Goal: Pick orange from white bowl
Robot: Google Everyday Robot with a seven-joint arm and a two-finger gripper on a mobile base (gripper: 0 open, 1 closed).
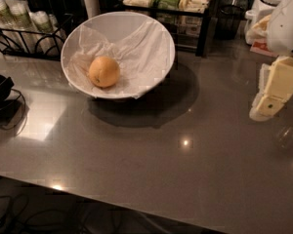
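Grey glossy worktop (136, 155) held a paper-lined white bowl (118, 27) near its far side, just left of the middle, with the orange (104, 71) resting in the bowl's left half. By the right edge, well apart from the bowl, the cream gripper (264, 107) hung above the surface; whether it was spread or closed could not be told.
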